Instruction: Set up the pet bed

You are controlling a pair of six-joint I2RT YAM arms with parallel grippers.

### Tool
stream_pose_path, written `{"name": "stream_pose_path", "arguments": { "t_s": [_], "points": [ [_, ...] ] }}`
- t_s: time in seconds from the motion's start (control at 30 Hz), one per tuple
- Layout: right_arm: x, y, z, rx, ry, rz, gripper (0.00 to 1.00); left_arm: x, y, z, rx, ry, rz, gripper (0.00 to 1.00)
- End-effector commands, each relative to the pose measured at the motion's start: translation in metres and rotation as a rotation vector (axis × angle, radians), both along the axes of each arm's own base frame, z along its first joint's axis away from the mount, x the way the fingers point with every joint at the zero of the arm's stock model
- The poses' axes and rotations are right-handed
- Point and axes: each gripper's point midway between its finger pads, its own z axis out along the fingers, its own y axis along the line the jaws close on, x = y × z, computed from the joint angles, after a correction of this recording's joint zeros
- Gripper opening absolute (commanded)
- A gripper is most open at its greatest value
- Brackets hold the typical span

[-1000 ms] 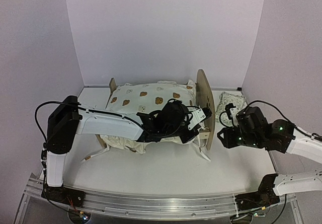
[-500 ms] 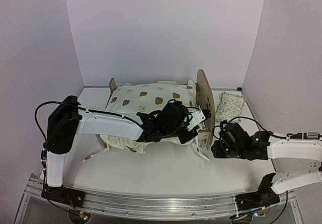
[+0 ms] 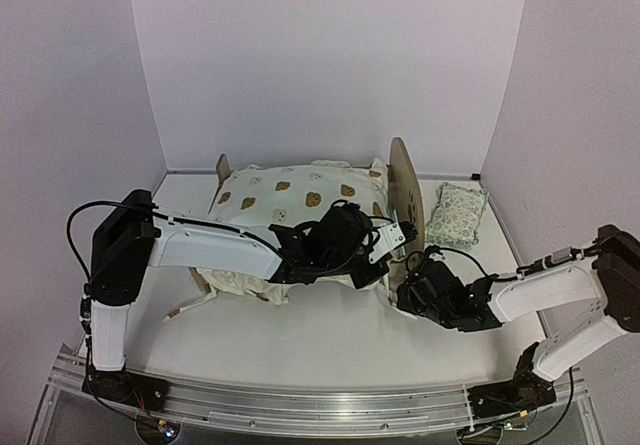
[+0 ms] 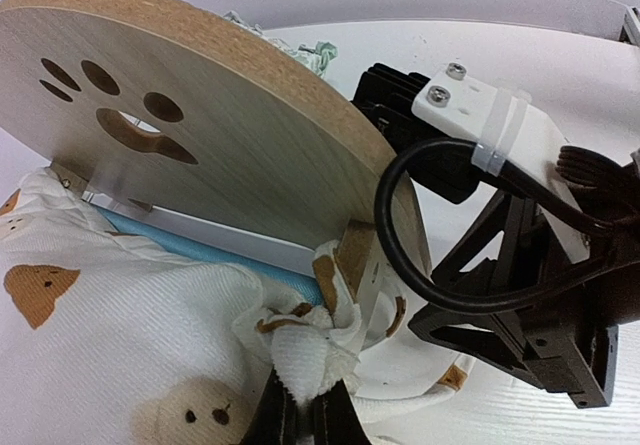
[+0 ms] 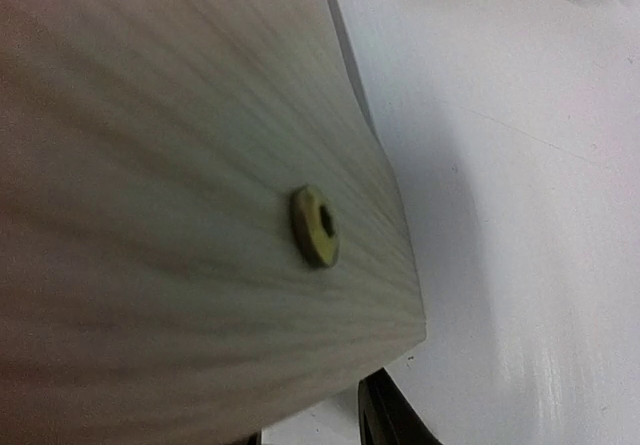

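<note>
At the middle of the white surface (image 3: 320, 340), the small light-plywood pet bed (image 3: 405, 187) stands with its tall rounded paw-print headboard to the right, a cream bear-print ruffled quilt (image 3: 290, 200) draped over it. The left hand (image 4: 300, 410) is clamped tight on a bunched corner of the quilt beside the headboard's near leg. The right hand (image 3: 410, 290) sits low, close up to the headboard's outer face near a brass hex bolt (image 5: 316, 225); its fingers stand partly open. A small green-patterned pillow (image 3: 458, 213) lies just beyond the headboard
</note>
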Motion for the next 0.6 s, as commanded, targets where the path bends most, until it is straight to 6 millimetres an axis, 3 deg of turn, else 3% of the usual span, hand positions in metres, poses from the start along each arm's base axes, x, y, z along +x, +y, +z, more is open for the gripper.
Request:
{"name": "stream_pose_path", "arguments": {
  "t_s": [0.0, 0.27, 0.57],
  "points": [
    [0.012, 0.01, 0.006, 0.092, -0.09, -0.071, 0.34, 0.003, 0.007, 0.03, -0.052, -0.032, 0.015, 0.01],
    [0.02, 0.007, -0.002, 0.06, -0.131, -0.127, 0.36, 0.006, 0.009, 0.034, -0.065, -0.024, 0.018, 0.01],
    [0.037, -0.005, 0.009, -0.051, -0.16, -0.098, 0.37, 0.008, 0.006, 0.033, -0.069, -0.016, 0.015, 0.02]
  ]
}}
